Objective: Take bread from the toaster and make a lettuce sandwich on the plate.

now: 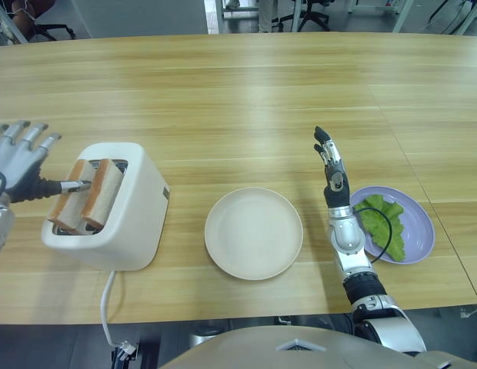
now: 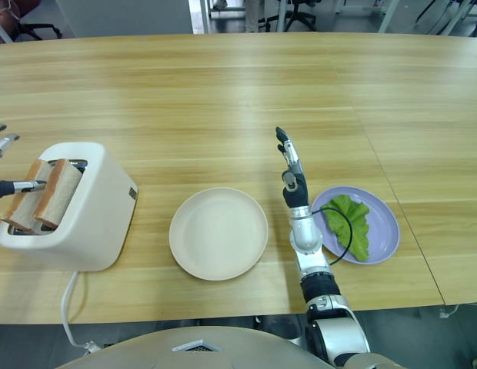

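Brown-edged bread (image 1: 85, 196) is the thing to get first. Two slices stand up in the slots of the white toaster (image 1: 138, 223), which sits just to the left of the cream plate (image 1: 254, 232). The tops stick out well above the toaster, so there is plenty to take hold of.

Bread like this looks light and a bit soft. I think it is dry and could crumble, so a hard squeeze might dent or break it. The best place to hold seems to be the top part of one slice, with fingers on its two flat sides. Then lift straight up so it does not catch in the slot. The toaster may slide or tip if a slice sticks.

The left hand (image 1: 19, 154) is on the far side of the toaster from the plate. Its fingers are spread apart and point up, not wrapped round anything. One finger reaches sideways to the top of the slices. I cannot tell if it presses on the bread.

The right hand (image 1: 335, 173) stands up just to the right of the plate, fingers straight and close together, holding nothing. Just past it, further from the plate, is a purple dish (image 1: 423, 219) with green lettuce (image 1: 398, 234) on it. Lettuce is thin and floppy and tears easily, so it wants a soft pinch. No sandwich is started on the plate yet.
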{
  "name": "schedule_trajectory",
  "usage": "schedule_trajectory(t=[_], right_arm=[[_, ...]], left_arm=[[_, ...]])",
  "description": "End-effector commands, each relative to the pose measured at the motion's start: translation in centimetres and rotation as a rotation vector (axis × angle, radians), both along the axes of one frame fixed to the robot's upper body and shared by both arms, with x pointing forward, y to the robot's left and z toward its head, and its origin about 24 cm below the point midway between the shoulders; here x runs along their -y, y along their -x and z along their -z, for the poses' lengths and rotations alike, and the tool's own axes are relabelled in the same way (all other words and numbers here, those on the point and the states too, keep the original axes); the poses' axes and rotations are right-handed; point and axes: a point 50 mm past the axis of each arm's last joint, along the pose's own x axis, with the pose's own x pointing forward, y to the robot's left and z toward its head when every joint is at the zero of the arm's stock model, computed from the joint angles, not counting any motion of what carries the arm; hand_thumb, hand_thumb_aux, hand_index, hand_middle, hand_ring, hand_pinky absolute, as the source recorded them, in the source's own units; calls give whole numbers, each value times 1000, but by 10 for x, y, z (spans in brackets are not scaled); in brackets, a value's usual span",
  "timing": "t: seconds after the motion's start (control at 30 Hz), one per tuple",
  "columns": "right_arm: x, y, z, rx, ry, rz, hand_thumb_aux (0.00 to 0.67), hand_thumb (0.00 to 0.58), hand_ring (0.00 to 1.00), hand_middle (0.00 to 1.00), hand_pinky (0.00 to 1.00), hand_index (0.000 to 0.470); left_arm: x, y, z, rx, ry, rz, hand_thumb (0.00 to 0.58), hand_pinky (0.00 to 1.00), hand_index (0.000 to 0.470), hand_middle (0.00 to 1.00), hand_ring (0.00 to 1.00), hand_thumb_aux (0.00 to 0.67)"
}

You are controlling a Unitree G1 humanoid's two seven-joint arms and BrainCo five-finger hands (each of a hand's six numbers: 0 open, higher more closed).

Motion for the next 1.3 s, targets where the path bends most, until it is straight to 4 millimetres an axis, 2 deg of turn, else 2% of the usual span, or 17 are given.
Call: schedule_trajectory(t=[0.03,0.6,0.63,0.67,0.7,0.73,0.77,0.8,0.83,0.87,0.9,0.93,1.13,1.3], right_arm=[[-1,1,2,-10,-3,-1,0,0,0,0,0,0],[-1,-1,2,-11,-2,10,0,0,0,0,0,0],[-1,-1,2,-11,-2,9,0,0,0,0,0,0],[-1,-1,2,-12,-2,9,0,0,0,0,0,0],[-2,-1,2,-12,-1,8,0,0,0,0,0,0],[-2,-1,2,-12,-1,8,0,0,0,0,0,0],[-2,-1,2,-11,-1,9,0,0,0,0,0,0],[-2,-1,2,-11,0,9,0,0,0,0,0,0],[-2,-1,2,-11,0,10,0,0,0,0,0,0],[-2,-1,2,-11,0,10,0,0,0,0,0,0],[-2,-1,2,-11,0,11,0,0,0,0,0,0],[-2,-1,2,-12,0,11,0,0,0,0,0,0],[-2,-1,3,-13,2,13,0,0,0,0,0,0],[-2,-1,3,-13,3,14,0,0,0,0,0,0]], left_arm=[[7,2,3,-67,-23,9,0,0,0,0,0,0],[13,1,10,-129,70,2,5,0,2,0,0,3],[14,1,9,-122,77,5,66,0,27,0,0,39],[14,1,9,-118,82,8,160,0,69,0,0,100],[15,1,9,-115,87,10,436,0,231,0,0,336],[15,1,8,-112,90,10,464,0,254,0,0,370],[15,1,8,-111,93,9,464,0,254,0,0,370],[14,1,8,-111,97,7,509,0,299,0,0,436],[14,1,8,-110,100,6,528,0,323,0,0,470],[14,1,8,-108,105,7,577,0,429,0,0,625],[14,1,8,-107,108,8,577,0,429,0,0,625],[14,1,8,-106,110,8,580,0,460,0,0,670],[16,2,5,-89,143,24,580,0,460,0,0,670],[26,1,4,-81,239,76,580,0,460,0,0,670]])
